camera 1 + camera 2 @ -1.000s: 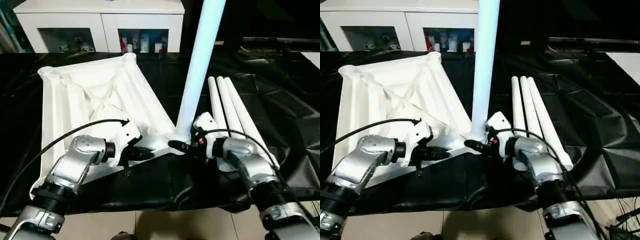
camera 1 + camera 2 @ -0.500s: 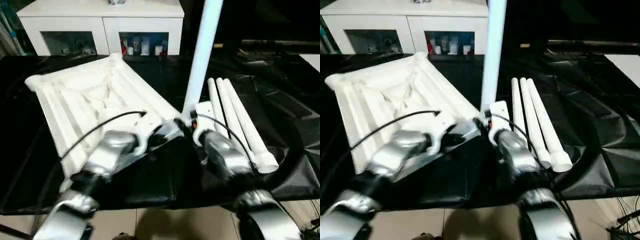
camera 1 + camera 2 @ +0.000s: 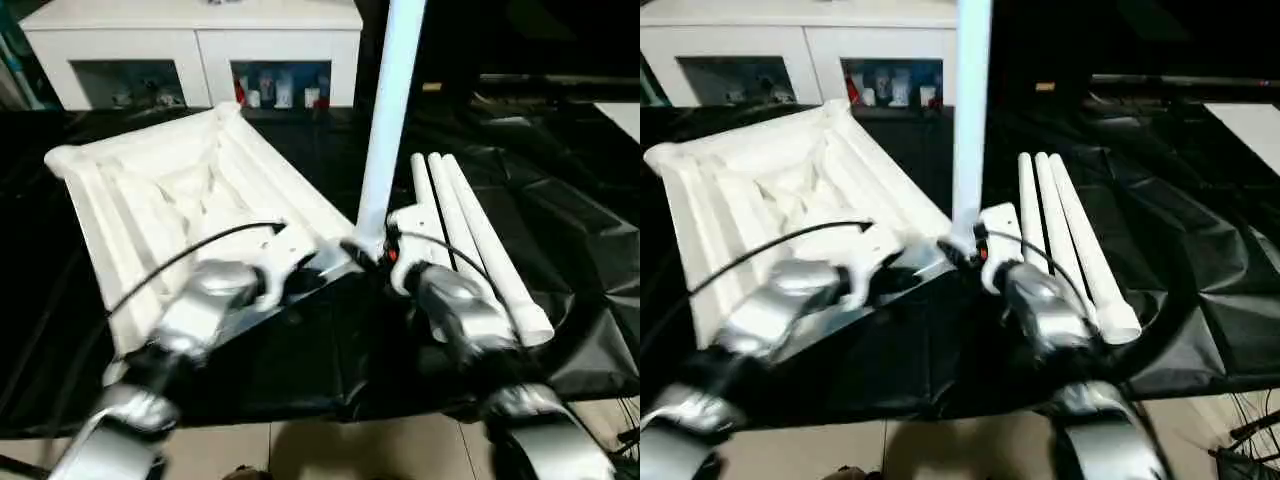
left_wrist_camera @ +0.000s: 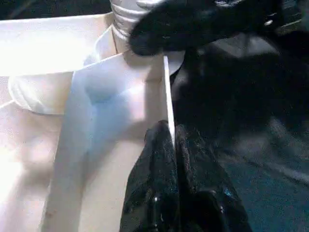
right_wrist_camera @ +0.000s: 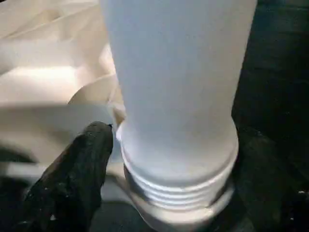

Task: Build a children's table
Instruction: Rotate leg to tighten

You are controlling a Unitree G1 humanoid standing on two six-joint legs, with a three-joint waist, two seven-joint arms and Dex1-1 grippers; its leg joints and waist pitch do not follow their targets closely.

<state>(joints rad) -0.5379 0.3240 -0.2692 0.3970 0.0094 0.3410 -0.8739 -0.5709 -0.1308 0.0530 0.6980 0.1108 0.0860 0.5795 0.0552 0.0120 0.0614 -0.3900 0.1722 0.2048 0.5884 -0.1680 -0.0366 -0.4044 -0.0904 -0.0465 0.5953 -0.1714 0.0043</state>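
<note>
The white plastic rectangular tabletop [image 3: 190, 200] lies upside down, ribbed underside up, on the black crinkled sheet [image 3: 560, 200] that covers the table. It fills the area from about nine to eleven o'clock of the head view, with one round corner socket [image 3: 60, 158] at ten o'clock. Its near right corner sits close to the centre of the head view.

From that corner a long white tapered tube leg [image 3: 392, 110] stands upright and runs out of the head view at twelve o'clock. In the right wrist view its ridged threaded base [image 5: 178, 188] sits at the socket. How deep it is seated cannot be told.

Three more white tube legs [image 3: 470, 230] lie side by side on the sheet, just beside the standing leg at about three o'clock, close together.

The left tool [image 4: 171, 140] is pinched tight on the thin upright rim of the tabletop, near the corner with the standing leg. Its two black fingers [image 4: 149, 183] sit on either side of that rim.

The right tool [image 5: 178, 159] stands wide around the base of the standing leg. One black finger [image 5: 77, 174] lies close beside the thread; whether it touches cannot be told.

A white cabinet with glass doors [image 3: 200, 55] stands behind the table at eleven to twelve o'clock.
</note>
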